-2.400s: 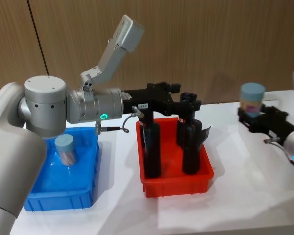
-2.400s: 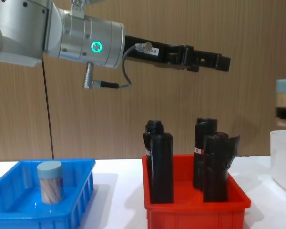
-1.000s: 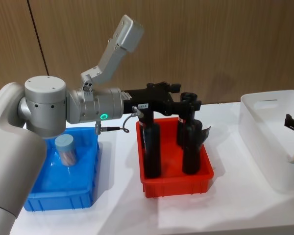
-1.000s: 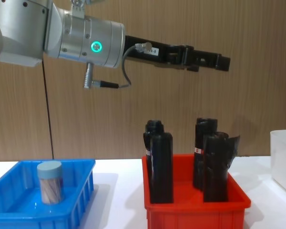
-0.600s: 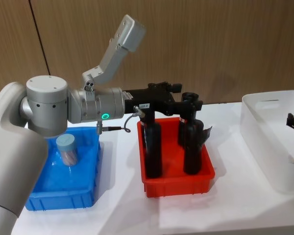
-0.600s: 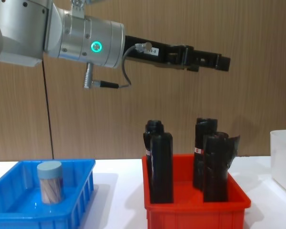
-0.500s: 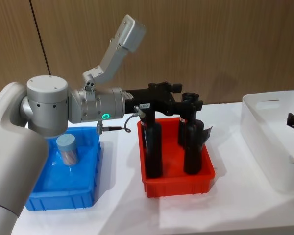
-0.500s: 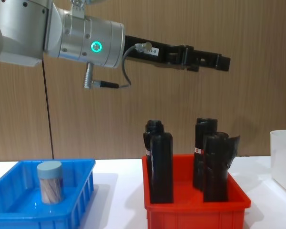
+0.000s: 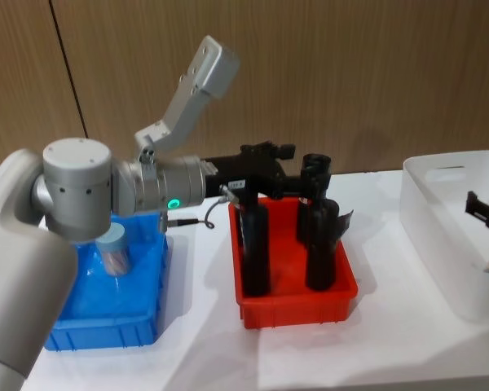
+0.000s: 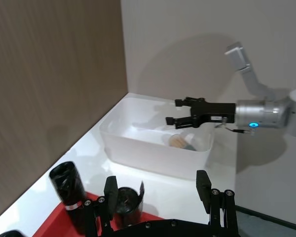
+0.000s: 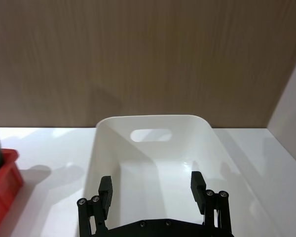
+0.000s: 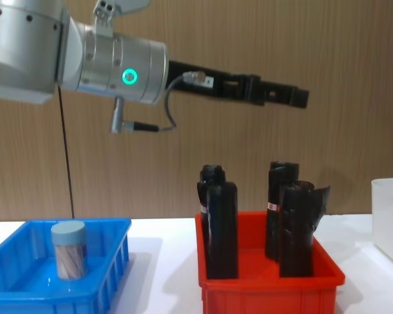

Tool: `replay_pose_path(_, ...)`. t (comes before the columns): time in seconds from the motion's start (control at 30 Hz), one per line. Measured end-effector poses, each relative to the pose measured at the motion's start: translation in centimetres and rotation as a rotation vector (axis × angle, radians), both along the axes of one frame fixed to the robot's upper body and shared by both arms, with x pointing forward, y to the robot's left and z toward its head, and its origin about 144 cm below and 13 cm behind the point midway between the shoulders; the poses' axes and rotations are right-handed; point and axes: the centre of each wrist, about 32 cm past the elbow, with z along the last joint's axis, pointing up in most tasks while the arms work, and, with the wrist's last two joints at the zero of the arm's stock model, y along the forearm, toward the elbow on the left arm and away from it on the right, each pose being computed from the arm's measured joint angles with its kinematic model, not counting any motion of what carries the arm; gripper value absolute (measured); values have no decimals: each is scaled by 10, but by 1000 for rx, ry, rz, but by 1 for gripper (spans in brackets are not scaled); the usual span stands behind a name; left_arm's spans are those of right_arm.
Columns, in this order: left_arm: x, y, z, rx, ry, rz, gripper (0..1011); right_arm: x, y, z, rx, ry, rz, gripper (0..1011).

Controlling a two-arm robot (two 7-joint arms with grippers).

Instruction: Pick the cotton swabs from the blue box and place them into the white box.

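One cotton swabs jar [image 9: 114, 248] with a pale blue lid stands upright in the blue box [image 9: 73, 334] at the left, also seen as jar [image 12: 69, 250] in the box [image 12: 105, 261]. Another jar [image 10: 182, 141] lies on its side in the white box [image 10: 153, 157] at the right [image 9: 440, 244]. My right gripper [image 10: 173, 111] hovers open over that box, its fingers [image 11: 197, 185] apart above the box [image 11: 153, 118], with nothing held. My left gripper [image 9: 297, 173] is open and empty, reaching out high over the red bin [image 12: 295, 96].
A red bin [image 9: 293, 305] with four tall black bottles [image 9: 255, 244] stands between the two boxes, under the left arm. The wood-panel wall runs close behind the white table [image 9: 375, 350]. A stretch of bare table lies in front of the bins.
The right gripper held a jar above the white box, let it go, and now hangs open with the jar lying inside. The left arm has just shifted a little, tilting downward.
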Motion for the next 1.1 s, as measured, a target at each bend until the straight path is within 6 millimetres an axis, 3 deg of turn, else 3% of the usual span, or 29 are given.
replay_pose_path(1.1,-61,8,-70,35,-189,332,1004,-89,91,-17,36,-171,286,1001)
